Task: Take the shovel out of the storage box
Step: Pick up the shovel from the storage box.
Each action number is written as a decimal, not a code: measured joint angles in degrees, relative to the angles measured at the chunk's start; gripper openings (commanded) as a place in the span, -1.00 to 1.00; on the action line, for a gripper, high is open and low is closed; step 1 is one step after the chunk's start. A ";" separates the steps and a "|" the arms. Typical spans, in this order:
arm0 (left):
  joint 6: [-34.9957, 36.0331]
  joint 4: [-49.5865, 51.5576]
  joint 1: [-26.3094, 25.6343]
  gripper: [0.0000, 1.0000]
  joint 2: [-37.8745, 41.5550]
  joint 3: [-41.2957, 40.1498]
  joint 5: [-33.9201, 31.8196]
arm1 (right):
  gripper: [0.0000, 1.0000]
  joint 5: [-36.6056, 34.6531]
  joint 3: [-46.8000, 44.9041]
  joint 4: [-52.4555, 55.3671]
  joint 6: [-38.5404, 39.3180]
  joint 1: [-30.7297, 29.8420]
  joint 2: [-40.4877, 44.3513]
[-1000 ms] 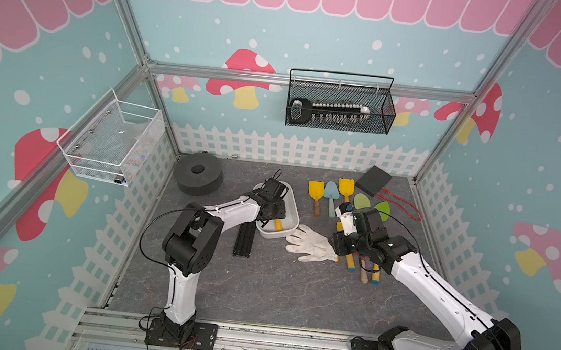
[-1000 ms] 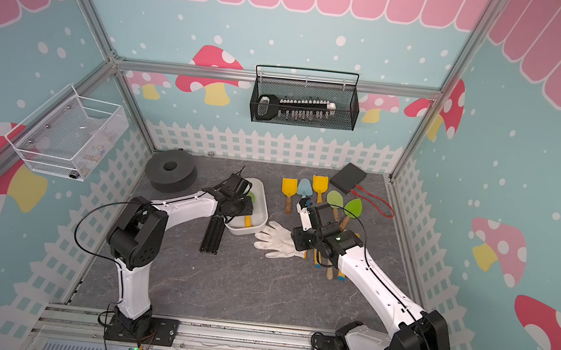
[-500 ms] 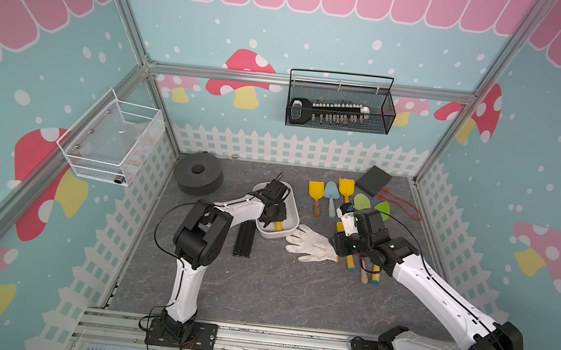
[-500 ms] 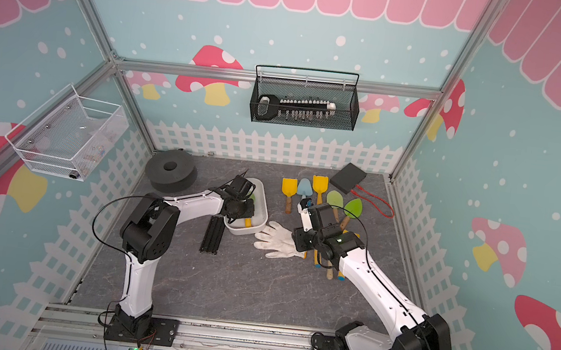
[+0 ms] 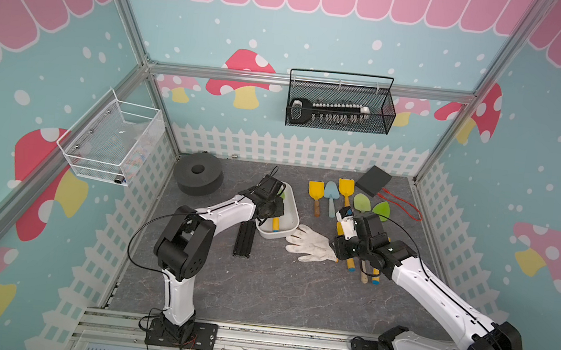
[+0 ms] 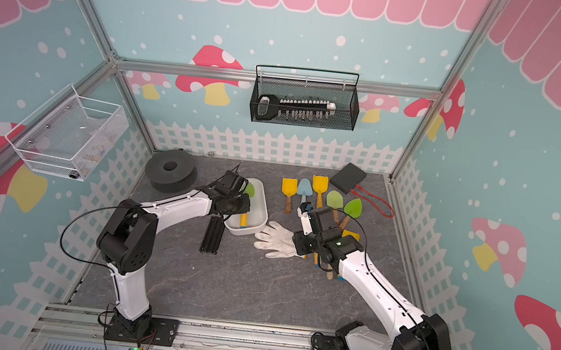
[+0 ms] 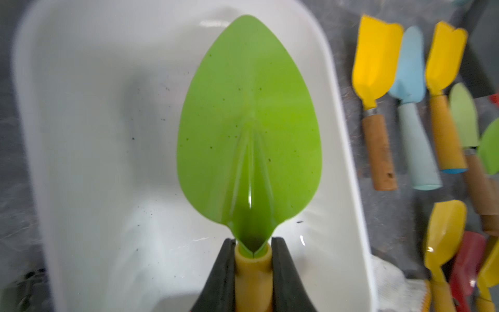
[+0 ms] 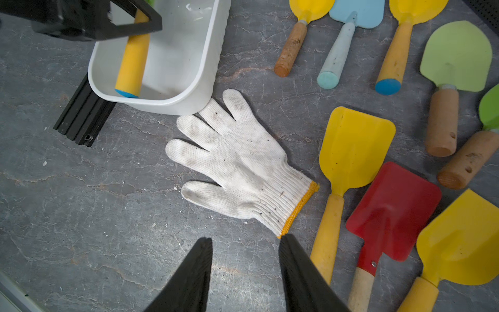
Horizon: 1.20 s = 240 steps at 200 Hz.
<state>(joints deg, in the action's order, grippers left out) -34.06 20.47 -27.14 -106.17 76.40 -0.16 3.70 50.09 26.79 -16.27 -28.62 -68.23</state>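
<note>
- box (image 7: 81, 135): white tub, shovel inside it.
- shovel (image 7: 249, 121): green blade, yellow handle, lengthwise in the box.
- left gripper (image 7: 252, 240): jaws clamped on the shovel's handle, just behind the blade.
- right gripper (image 8: 244, 240): jaws parted, empty, beside the cuff of the glove (image 8: 237, 162).

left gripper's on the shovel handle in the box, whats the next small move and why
Probably lift straight up: the left gripper is clamped on the yellow handle of the green shovel, whose blade lies inside the white storage box.
</note>
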 measured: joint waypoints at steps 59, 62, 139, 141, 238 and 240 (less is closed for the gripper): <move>-0.04 -9.70 -0.70 -1.00 14.10 -12.50 1.99 | -0.05 3.54 -3.93 -5.27 0.98 -0.04 6.25; -0.04 -10.27 -0.72 -1.00 14.75 -13.40 2.08 | -0.05 3.74 -4.09 -5.51 1.07 -0.04 6.58; 1.79 -30.14 -3.89 -1.00 27.78 -33.44 9.05 | 0.15 13.99 -6.97 -13.46 2.27 -0.33 8.20; 1.97 -30.64 -4.00 -1.00 27.85 -33.70 9.27 | 0.16 14.47 -6.95 -13.68 2.43 -0.33 8.04; 5.79 -50.51 -6.95 -1.00 28.48 -40.15 20.90 | 0.11 32.89 -8.70 -24.09 0.72 -0.33 3.43; 5.79 -50.77 -6.97 -1.00 28.46 -40.19 21.00 | 0.11 33.22 -8.76 -24.35 0.61 -0.33 3.32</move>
<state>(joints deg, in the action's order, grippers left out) -28.27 -30.30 -34.11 -77.71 36.21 20.84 36.93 41.32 2.44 -15.66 -28.95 -64.90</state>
